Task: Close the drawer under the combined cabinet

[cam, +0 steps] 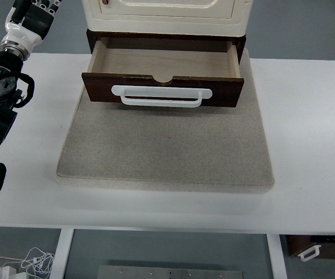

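The left arm (4,87) comes in along the left edge of the white table (307,145), its black joints over the tabletop. The left hand (36,9) sits at the top left corner, cut off by the frame, so I cannot tell how its fingers stand; it touches nothing visible and is clear of the cabinet. To its right the cream combined cabinet (167,11) stands at the back of a beige mat (167,157). Beneath it the dark wooden drawer (161,87) is pulled well out, empty, its white handle (161,96) across the front panel. Loose white cables (28,261) lie on the floor below the table's left side.
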`<state>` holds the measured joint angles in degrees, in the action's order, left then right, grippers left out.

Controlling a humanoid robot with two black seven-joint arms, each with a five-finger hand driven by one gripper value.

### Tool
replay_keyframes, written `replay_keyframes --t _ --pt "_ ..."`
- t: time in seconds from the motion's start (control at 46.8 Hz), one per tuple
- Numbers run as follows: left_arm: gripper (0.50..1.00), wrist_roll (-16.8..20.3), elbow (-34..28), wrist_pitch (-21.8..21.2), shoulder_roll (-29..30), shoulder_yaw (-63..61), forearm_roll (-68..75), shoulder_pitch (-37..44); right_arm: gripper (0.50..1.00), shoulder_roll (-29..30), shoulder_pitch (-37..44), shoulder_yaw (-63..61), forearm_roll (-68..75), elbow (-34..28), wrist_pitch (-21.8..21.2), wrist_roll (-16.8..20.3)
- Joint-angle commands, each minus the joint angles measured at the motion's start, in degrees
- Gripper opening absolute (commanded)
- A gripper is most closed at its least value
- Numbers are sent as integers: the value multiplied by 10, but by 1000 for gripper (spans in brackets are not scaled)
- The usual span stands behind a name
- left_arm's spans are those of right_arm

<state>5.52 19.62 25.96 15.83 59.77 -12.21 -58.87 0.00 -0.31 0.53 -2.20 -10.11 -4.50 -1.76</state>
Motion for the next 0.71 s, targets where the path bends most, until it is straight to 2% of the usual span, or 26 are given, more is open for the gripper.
replay_keyframes --t 0.0,0.449,0.684 --pt "999 0 -1 -2 11 -1 0 -16 952 0 0 0 0 0 -1 0" --pt "999 0 9 -4 68 -2 42 -68 952 0 0 0 0 0 0 0" --pt "999 2 77 -1 101 -2 82 -78 952 0 0 0 0 0 0 0"
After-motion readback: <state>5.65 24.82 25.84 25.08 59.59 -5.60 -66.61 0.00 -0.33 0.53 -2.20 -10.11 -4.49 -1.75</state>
